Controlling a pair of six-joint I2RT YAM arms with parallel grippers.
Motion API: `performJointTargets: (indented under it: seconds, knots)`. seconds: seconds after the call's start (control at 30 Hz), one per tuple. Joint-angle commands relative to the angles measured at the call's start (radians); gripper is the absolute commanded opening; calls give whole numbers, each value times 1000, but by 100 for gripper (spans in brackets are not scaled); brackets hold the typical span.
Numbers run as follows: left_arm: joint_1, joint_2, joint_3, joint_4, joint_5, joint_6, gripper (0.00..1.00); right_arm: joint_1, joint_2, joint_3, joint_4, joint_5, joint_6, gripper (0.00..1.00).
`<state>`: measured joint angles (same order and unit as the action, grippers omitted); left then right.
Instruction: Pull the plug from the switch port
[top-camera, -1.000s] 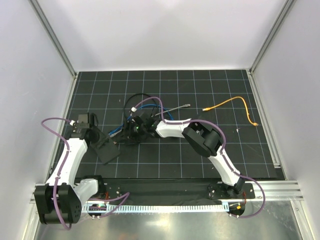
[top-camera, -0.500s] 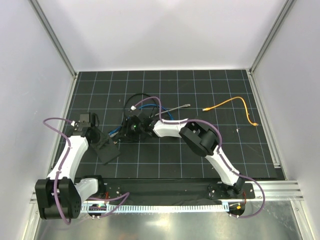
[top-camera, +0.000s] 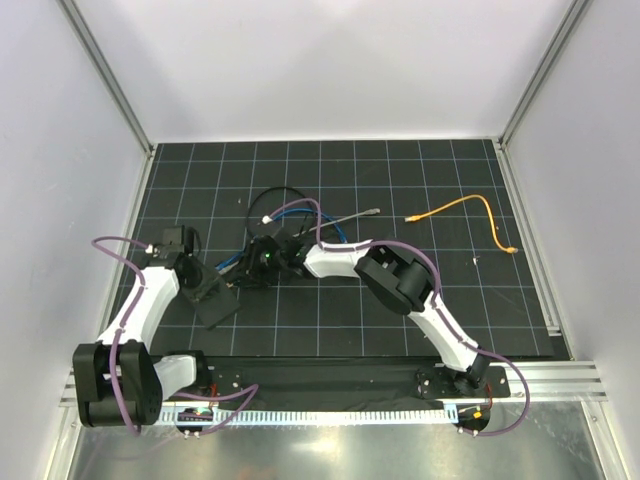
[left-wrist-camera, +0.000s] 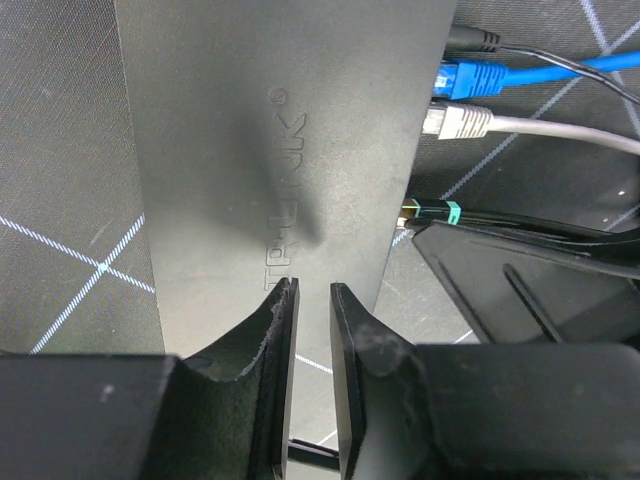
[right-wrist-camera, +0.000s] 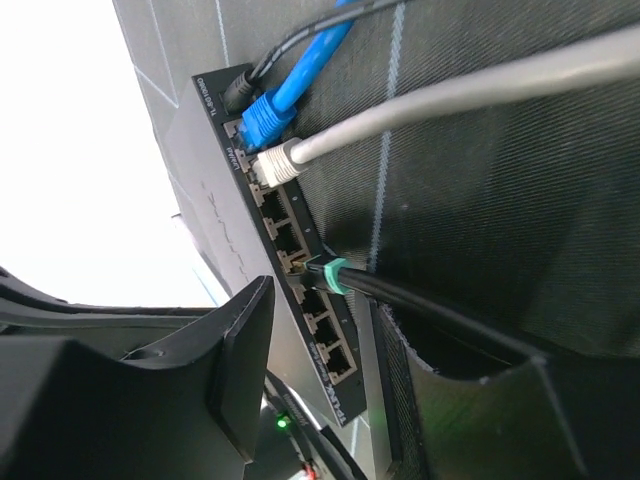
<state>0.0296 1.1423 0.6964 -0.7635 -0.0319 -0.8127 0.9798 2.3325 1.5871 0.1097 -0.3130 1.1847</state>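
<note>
The switch (top-camera: 216, 303) is a flat black box at centre left; its top fills the left wrist view (left-wrist-camera: 260, 150). My left gripper (left-wrist-camera: 310, 300) rests on it, jaws nearly together with nothing between. A black plug with a teal band (right-wrist-camera: 330, 273) sits in a middle port of the switch's socket edge (right-wrist-camera: 322, 335), and shows in the left wrist view (left-wrist-camera: 432, 211). My right gripper (right-wrist-camera: 355, 390) is open, its fingers (right-wrist-camera: 240, 360) on either side of that plug's cable, just behind the plug. In the top view it (top-camera: 258, 264) is right of the switch.
A blue plug (right-wrist-camera: 263, 116), a white plug (right-wrist-camera: 278, 162) and a black round lead (right-wrist-camera: 236, 93) occupy the end sockets. Their cables tangle behind the right gripper (top-camera: 285, 205). An orange cable (top-camera: 462, 208) lies at the back right. White walls enclose the mat.
My right gripper has slid left towards the switch's socket edge. My left arm has shifted slightly while its gripper stays on the switch.
</note>
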Motion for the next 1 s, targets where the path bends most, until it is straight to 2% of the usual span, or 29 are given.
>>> performJointTargets:
  seconds: [0.0, 0.27, 0.4, 0.73, 0.97]
  knots:
    - [9, 11, 8, 18, -6, -8, 23, 17, 39, -33, 54, 8, 52, 46]
    - [7, 14, 14, 13, -3, -2, 20, 19, 45, -105, 176, 35, 177, 44]
    - [7, 14, 15, 7, -5, 0, 18, 20, 60, -117, 177, 43, 225, 40]
    - [7, 17, 14, 7, -14, -5, 17, 22, 60, -128, 124, 95, 216, 35]
    - [7, 23, 18, -3, -19, -8, 17, 22, 60, -99, 45, 124, 155, 20]
